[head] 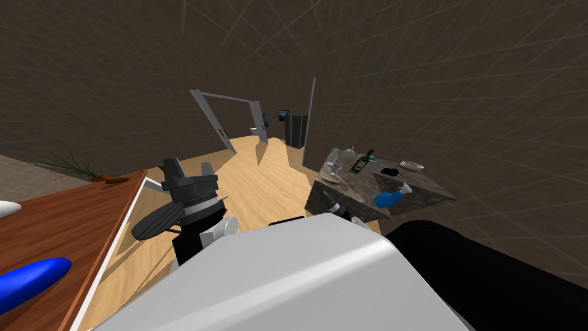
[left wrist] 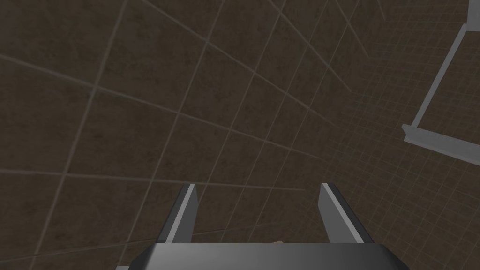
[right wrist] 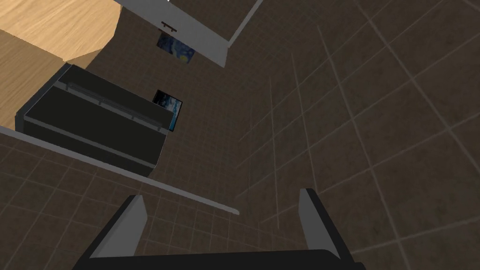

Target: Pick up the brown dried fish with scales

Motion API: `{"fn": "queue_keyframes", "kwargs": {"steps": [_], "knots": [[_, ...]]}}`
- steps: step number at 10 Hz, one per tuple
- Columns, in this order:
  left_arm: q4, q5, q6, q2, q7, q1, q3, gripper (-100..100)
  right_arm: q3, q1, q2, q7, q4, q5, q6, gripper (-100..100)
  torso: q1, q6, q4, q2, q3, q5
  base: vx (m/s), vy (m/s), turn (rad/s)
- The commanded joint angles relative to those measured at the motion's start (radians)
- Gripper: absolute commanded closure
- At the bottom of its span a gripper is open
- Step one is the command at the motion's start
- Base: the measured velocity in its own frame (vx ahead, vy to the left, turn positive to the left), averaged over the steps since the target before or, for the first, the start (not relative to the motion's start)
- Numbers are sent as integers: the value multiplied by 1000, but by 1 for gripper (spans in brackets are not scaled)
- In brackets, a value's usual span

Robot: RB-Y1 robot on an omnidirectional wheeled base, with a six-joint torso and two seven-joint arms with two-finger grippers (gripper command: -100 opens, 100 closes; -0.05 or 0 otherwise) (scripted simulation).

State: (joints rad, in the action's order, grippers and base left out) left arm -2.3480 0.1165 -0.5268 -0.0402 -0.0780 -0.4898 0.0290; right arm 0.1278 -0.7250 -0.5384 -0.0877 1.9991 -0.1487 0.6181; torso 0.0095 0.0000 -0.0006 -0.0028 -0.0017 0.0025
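The dried fish [head: 117,180] seems to be the small, dark brown, elongated thing at the far end of the reddish wooden table [head: 69,230] on the left. It lies close to the table's far right corner. Its long axis runs roughly left to right along the far edge, and it lies flat. It is too small here to show scales or to tell head from tail. Just left of it, almost touching, lies an orange carrot [head: 99,178], whose thin green leaves [head: 63,162] spread farther left past the table's edge.

Nearer on the same table, well apart from the fish, lie a glossy blue rounded thing [head: 28,281] and, at the left border, a white rounded thing [head: 7,208].

The left end effector [head: 189,166] is raised beside the table's right edge, over the light wooden floor [head: 258,184]. In the left wrist view its two fingers [left wrist: 187,206] stand apart with nothing between them. The right end effector [right wrist: 222,199] also has its fingers spread and holds nothing.

To the right, across the floor, stands a grey stone table [head: 350,198]. It carries a green bottle [head: 360,162], clear glasses [head: 334,156], a shallow bowl [head: 412,166], a small black item [head: 391,171] and a blue spray bottle [head: 391,198] at its near side. Far ahead, an open doorway [head: 229,123] and a dark cabinet [head: 296,131] stand against brown tiled walls. A black area [head: 494,276] lies at the near right.
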Motion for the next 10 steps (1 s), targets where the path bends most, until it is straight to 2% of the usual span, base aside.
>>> {"fn": "queue_keyframes", "kwargs": {"steps": [1,2,3,4,5,6,7,8,9,10], "knots": [[0,0,0,0,0,0,0,0,26,-25,-50,-14,-50,-10,-3,-100,0,0,0,0,0,0,40,166,94],[0,0,0,0,0,0,0,0,26,-25,-76,-14,-71,-10,-3,-100,1,0,0,1,0,0,29,118,30],[0,0,0,0,0,0,0,0,54,-50,-104,-30,-97,-22,0,-100,-2,0,0,1,1,0,38,108,86],[0,0,0,0,0,0,0,0,54,-50,-129,-30,-118,-22,0,-100,-2,0,0,1,1,-1,35,88,47],[0,0,0,0,0,0,0,0,83,-76,-168,-46,-154,-36,2,-100,-4,0,0,1,1,-1,65,107,136],[0,0,0,0,0,0,0,0,83,-76,-183,-46,-192,-36,2,-100,-3,0,0,0,0,-1,61,95,40],[0,0,0,0,0,0,0,0,114,-102,-214,-62,-224,-51,4,-100,-4,0,0,0,0,-1,89,91,94],[0,0,0,0,0,0,0,0,114,-102,-245,-62,-257,-51,4,-100,-4,0,0,-2,-1,-1,73,80,56],[0,0,0,0,0,0,0,0,145,-128,-280,-78,-284,-66,4,-100,-5,0,0,-1,-1,-1,76,123,129],[0,0,0,0,0,0,0,0,145,-128,-306,-78,-313,-66,4,-100,-2,0,0,-1,-1,-1,50,103,57]]}}
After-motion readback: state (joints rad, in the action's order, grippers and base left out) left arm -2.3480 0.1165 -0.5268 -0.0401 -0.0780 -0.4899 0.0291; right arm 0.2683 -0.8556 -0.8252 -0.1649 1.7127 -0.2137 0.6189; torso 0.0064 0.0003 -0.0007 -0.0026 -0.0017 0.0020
